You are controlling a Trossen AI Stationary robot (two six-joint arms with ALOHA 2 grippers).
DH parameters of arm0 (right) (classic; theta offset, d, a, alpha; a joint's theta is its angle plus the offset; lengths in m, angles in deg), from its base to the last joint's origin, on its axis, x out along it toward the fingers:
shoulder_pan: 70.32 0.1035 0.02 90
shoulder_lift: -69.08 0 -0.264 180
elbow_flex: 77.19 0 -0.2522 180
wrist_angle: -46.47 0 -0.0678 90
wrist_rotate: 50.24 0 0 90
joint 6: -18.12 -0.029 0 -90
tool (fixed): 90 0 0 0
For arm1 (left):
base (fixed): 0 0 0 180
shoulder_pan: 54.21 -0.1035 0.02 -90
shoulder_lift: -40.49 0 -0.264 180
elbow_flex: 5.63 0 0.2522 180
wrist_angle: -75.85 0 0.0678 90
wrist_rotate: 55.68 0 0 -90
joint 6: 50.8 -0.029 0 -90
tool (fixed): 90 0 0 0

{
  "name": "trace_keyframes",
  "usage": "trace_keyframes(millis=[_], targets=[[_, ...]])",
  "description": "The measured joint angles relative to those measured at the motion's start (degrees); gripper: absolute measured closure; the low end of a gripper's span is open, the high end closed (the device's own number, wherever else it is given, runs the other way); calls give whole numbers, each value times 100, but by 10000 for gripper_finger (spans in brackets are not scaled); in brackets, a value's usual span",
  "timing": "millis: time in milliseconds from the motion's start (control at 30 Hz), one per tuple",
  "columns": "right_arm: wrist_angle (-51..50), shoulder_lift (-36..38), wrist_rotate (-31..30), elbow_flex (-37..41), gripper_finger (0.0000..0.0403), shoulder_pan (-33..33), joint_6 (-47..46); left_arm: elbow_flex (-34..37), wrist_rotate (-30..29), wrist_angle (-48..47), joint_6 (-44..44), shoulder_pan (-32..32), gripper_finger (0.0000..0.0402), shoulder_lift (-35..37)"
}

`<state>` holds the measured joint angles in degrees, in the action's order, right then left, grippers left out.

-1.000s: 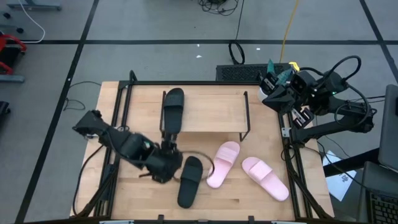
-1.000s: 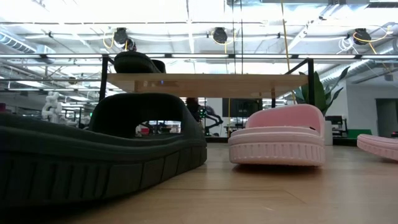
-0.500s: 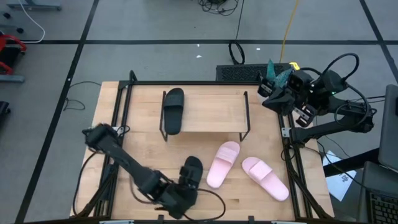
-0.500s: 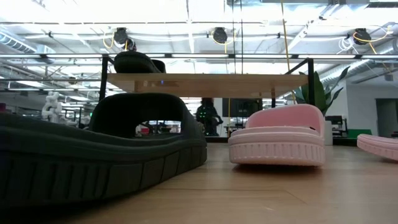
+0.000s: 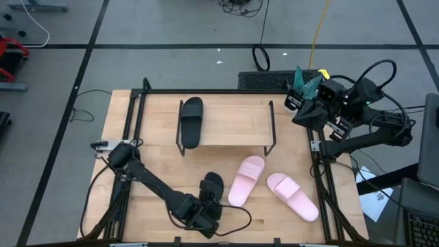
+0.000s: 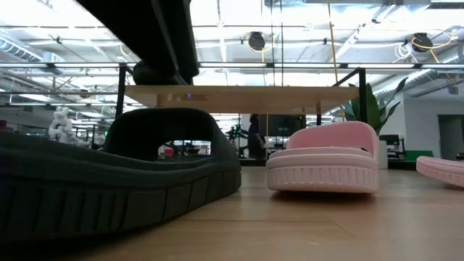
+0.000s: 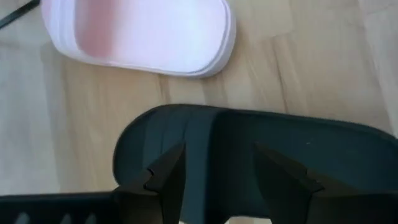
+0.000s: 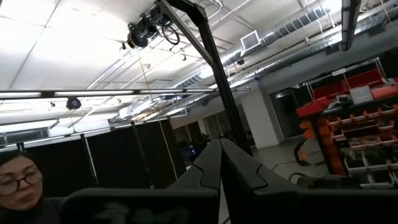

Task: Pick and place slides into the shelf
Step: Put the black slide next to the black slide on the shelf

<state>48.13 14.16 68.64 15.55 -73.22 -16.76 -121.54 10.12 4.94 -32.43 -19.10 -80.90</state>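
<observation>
One black slide [image 5: 191,121] lies on the left part of the shelf [image 5: 236,120], across its plank top. The other black slide [image 5: 212,185] lies flat on the table before the shelf; it fills the low view's foreground [image 6: 109,181]. Two pink slides [image 5: 245,180] [image 5: 293,196] lie on their soles to its right. My left gripper [image 5: 208,206] [image 7: 221,180] is open and stands over the middle of the table's black slide, fingers pointing down. My right gripper [image 5: 296,103] [image 8: 221,165] is shut, raised off the table's far right corner.
The shelf's black wire legs [image 5: 271,140] stand just beyond the pink slides. The left arm's links [image 5: 154,184] stretch low across the table's near left part, and a cable loop [image 5: 236,221] trails by the near edge. A person [image 8: 15,177] shows in the room behind.
My left gripper has swung from the black slide's left side toward the table's near edge and now stands over that slide's middle, pointing back at the shelf. The arm has come into the low view's top. No slide has moved.
</observation>
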Motion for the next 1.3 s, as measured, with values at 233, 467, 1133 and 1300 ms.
trace_keyframes(millis=[233, 467, 1133, 1300], targets=[[-35, -2, -1, 0, 403, 0, 18, 15, 16, -520, 94, -53, 220, -179], [-75, -2, -3, 0, 403, 0, 21, 4, -201, -659, 340, -97, 220, -362], [-162, -2, -5, 0, 403, 0, 149, -1099, -257, -2490, 1629, -152, 397, -573], [-160, -2, -7, 1, 403, -1, 276, -2617, -556, -3300, 2061, -168, 399, -557]])
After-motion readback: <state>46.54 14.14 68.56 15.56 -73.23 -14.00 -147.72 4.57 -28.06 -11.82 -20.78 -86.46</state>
